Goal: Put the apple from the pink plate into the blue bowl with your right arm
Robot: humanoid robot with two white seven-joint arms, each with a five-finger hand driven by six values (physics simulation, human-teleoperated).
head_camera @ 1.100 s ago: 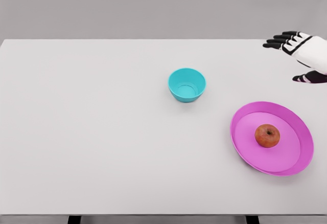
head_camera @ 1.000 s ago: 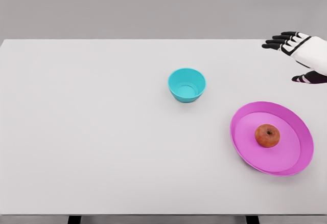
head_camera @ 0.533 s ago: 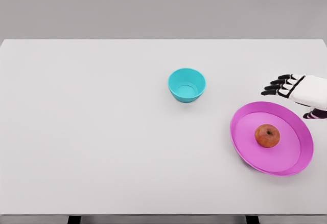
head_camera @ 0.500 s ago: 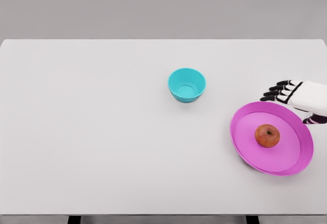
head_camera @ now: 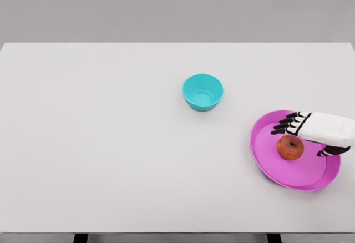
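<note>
I have the right hand (head_camera: 310, 131) over the plate (head_camera: 265, 155) with fingers spread, holding nothing. The apple (head_camera: 290, 148) sits on the plate just below it. Grasping and carrying to the bowl (head_camera: 203, 91) across the bench (head_camera: 100, 143) remain.

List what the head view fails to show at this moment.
- Right hand: whether it touches the apple cannot be told, since it overlaps the fruit's top from above.
- Right arm: cut off by the picture's right edge past the wrist.
- Pink plate: its far right rim is hidden under the hand.
- Left arm: out of view entirely.
- Blue bowl: its outer far wall is hidden by its own rim.
</note>
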